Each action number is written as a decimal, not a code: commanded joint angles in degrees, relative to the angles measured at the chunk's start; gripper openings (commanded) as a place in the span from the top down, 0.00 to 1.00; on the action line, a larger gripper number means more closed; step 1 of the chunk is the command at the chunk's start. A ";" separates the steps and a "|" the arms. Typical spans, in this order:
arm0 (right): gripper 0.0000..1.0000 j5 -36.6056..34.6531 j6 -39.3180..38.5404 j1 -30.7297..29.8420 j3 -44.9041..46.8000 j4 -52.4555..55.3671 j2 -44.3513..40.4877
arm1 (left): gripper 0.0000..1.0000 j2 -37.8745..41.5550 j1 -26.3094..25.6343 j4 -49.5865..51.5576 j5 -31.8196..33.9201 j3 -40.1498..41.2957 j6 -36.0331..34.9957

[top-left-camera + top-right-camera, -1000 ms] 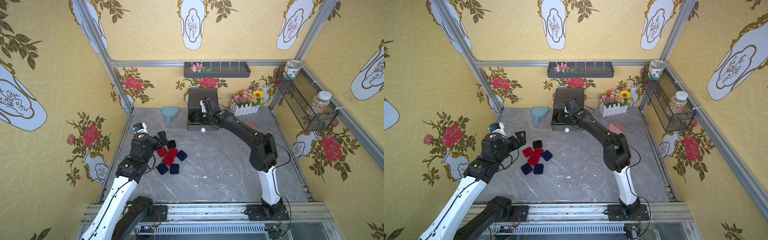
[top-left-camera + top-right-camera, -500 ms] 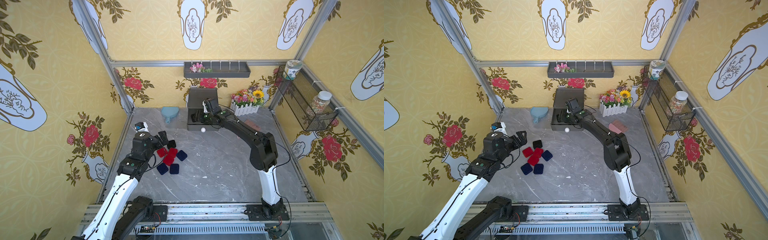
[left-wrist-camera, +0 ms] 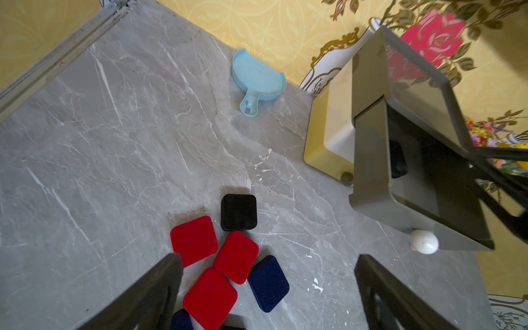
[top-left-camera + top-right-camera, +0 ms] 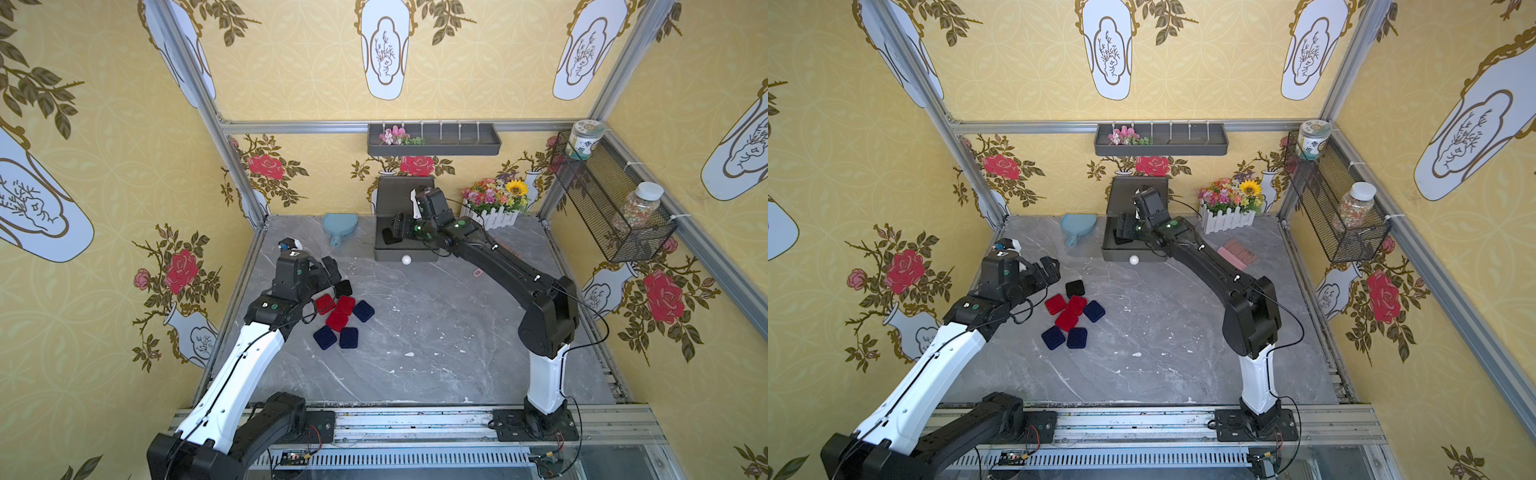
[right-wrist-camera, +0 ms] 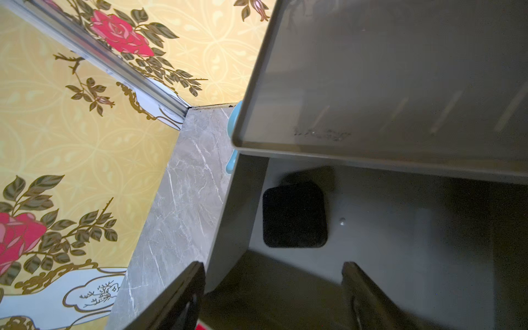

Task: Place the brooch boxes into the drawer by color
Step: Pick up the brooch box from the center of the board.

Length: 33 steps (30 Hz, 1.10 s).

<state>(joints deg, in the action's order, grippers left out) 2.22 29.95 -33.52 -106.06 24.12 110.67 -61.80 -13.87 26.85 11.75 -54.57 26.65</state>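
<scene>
Poising the left gripper (image 4: pixel 1049 268), jaws spread wide and gripping nothing, beside a loose cluster of seven brooch boxes (image 4: pixel 345 305) lying on the grey marble tabletop (image 4: pixel 436 353) at left: one black box (image 4: pixel 343 288), three red boxes (image 4: pixel 336 320) touching one another, three navy boxes (image 4: pixel 348 337). Hanging the right gripper (image 5: pixel 273 264), fingers parted and empty, over the pulled-out dark grey drawer (image 4: pixel 386 254) of the small chest (image 4: pixel 405 193) at the back wall, right of a light blue dustpan (image 4: pixel 340 224), with an eighth box (image 5: pixel 294 214), black, lying flat on the drawer floor near a corner. Closing the right side with a white-fenced flower planter (image 4: pixel 496 203) at the wall and a pink comb (image 4: pixel 1235 253) on the tabletop.
</scene>
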 commanded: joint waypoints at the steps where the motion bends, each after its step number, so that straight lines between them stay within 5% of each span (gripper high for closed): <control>1: 0.18 -2.70 -1.56 -0.10 3.18 -2.14 -4.31 | 0.00 -5.35 0.77 2.98 -3.30 -2.25 -0.10; 11: 0.16 -6.04 -2.90 -3.02 25.86 -7.65 -26.97 | 0.00 -29.77 2.44 9.58 -7.41 -15.92 -2.81; 18: 0.16 -7.17 -1.12 -3.22 38.49 -4.18 -38.20 | 0.01 -39.64 2.44 9.85 -8.44 -21.12 -3.09; 33: 0.14 -8.17 -0.32 -1.90 45.24 -1.44 -42.32 | 0.08 -49.58 2.39 10.77 -8.47 -24.18 -1.78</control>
<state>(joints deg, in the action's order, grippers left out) -6.07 28.95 -35.57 -60.97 24.21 67.79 -110.39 -11.51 36.88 3.25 -78.78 24.49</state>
